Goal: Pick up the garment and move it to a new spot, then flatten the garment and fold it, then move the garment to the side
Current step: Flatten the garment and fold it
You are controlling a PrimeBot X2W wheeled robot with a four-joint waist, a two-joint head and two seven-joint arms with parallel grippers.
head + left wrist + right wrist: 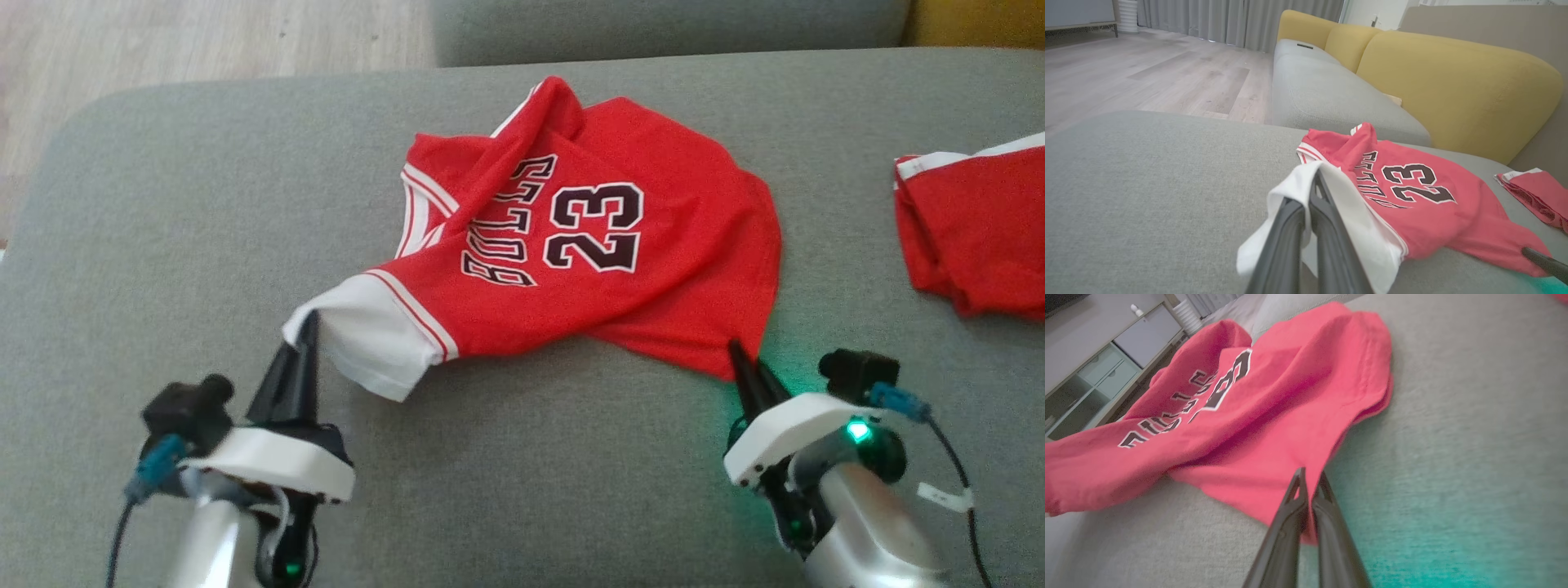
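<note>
A red jersey (620, 245) with "BULLS 23" in black lettering and white sleeve trim lies crumpled on the grey cushion (163, 269). My left gripper (309, 325) is shut on the jersey's white sleeve edge (1306, 183), lifting it slightly. My right gripper (739, 353) is shut on the red hem corner (1294, 473) at the jersey's near right. In the left wrist view the jersey (1425, 196) stretches away to the right, and the right gripper's finger (1545, 261) shows at the hem. The upper part of the jersey is bunched and folded over itself.
A second red garment (980, 229) with white trim lies at the cushion's right edge. A yellow sofa back (1453, 81) rises behind, with another grey seat (1323, 94) beyond. Wooden floor (204, 41) lies past the cushion's far left edge.
</note>
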